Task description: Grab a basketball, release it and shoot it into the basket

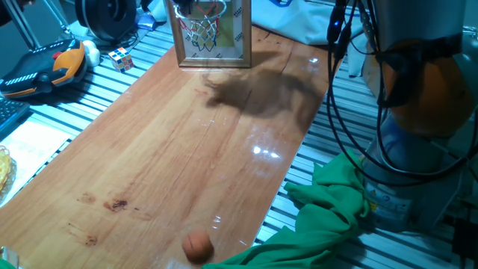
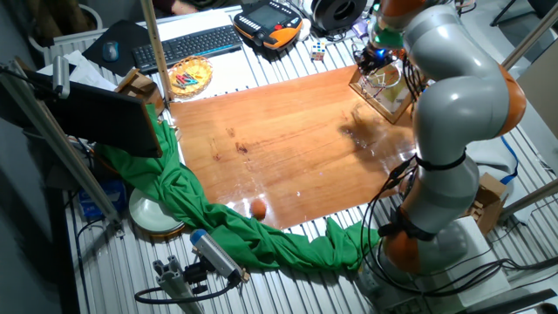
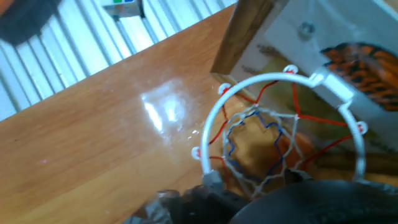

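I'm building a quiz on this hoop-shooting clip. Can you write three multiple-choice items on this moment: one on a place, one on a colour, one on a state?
1. Where does the basketball lie?
A. in the net
B. on the wooden tabletop near the edge by the green cloth
C. between the gripper's fingers

2. What colour is the cloth?
A. green
B. red
C. white

3. Where is the gripper?
A. down at the ball
B. over the keyboard
C. up at the basket, far from the ball

Answers:
1 B: both fixed views show it at the board's edge.
2 A: plainly green.
3 C: the hand view looks down into the hoop.
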Action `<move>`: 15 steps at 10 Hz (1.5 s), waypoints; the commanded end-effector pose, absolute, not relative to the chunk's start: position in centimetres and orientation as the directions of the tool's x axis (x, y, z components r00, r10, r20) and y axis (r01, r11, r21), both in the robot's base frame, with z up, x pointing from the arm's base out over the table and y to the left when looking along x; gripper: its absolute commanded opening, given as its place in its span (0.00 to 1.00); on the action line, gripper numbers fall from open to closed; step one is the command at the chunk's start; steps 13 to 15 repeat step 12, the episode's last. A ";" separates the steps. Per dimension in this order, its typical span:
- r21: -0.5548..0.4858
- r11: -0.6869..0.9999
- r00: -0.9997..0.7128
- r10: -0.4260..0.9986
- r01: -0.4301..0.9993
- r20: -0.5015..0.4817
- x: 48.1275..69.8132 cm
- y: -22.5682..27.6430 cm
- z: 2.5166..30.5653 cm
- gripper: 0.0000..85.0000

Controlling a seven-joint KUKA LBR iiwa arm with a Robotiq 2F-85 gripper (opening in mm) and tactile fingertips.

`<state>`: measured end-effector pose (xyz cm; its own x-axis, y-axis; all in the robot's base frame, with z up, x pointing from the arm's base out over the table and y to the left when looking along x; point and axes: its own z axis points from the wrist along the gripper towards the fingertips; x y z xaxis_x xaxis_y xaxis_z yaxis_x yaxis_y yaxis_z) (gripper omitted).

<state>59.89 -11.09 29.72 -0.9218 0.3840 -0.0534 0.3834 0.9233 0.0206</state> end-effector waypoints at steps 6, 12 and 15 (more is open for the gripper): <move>0.045 0.913 -0.913 0.407 0.406 -0.034 58.3 -7.5 27.6 0.01; 0.049 0.911 -0.911 0.411 0.410 -0.022 57.6 -6.5 26.7 0.01; 0.049 0.911 -0.911 0.411 0.410 -0.022 57.6 -6.5 26.7 0.01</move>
